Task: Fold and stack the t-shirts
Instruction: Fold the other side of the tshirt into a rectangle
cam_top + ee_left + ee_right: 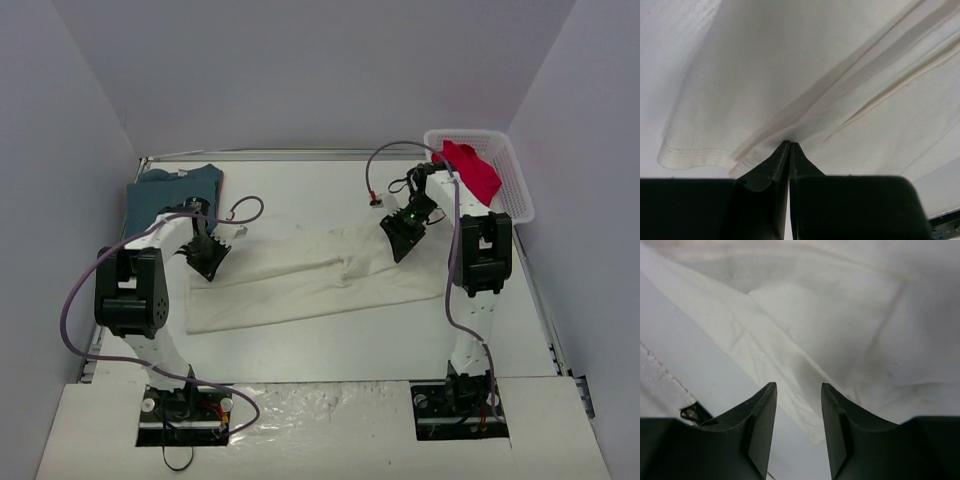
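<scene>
Left gripper (790,145): I see its two black fingers pressed tip to tip, pinching a fold of the cream-white t-shirt (805,75), with creases fanning out from the pinch. Right gripper (798,386): its jaws stand partly apart with nothing between them, poised just above the same shirt. In the overhead view the left gripper (207,262) sits at the shirt's left end and the right gripper (403,240) near its right end.

I count three t-shirts, all soft cloth. The cream-white t-shirt (310,275) lies as a long, rumpled band across the middle of the white table (300,190), running left to right. A double-stitched hem shows in the left wrist view. The teal-blue t-shirt (170,190) lies flat in the far left corner, partly behind the left arm. The red t-shirt (470,170) is bunched over the left rim of the one white plastic lattice basket (520,200), which stands in the far right corner.
</scene>
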Robot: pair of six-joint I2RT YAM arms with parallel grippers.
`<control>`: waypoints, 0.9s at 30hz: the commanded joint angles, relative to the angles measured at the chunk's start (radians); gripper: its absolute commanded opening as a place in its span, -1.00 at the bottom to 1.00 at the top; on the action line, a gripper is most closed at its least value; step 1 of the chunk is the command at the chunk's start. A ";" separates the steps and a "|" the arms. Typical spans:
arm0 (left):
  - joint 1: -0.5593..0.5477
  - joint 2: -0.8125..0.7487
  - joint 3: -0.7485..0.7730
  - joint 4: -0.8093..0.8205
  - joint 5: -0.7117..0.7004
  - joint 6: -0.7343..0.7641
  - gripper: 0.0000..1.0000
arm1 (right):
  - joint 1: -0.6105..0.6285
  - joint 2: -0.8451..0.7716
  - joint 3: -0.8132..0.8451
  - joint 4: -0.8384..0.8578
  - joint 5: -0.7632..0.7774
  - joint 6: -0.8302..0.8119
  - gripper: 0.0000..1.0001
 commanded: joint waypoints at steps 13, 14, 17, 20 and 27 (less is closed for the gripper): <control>0.028 -0.049 -0.012 0.001 0.043 0.013 -0.95 | 0.033 0.216 0.343 0.047 0.031 0.174 -0.25; 0.029 -0.045 -0.012 0.001 0.041 0.013 -0.95 | 0.038 0.218 0.340 0.050 0.038 0.171 -0.25; 0.033 -0.040 -0.014 0.001 0.037 0.015 -0.95 | 0.052 0.225 0.319 0.053 0.043 0.160 -0.25; 0.033 -0.040 -0.014 0.001 0.035 0.015 -0.95 | 0.055 0.224 0.293 0.060 0.040 0.151 -0.28; 0.034 -0.057 -0.014 -0.002 0.043 0.015 -0.95 | 0.046 0.166 0.251 0.080 0.037 0.162 -1.00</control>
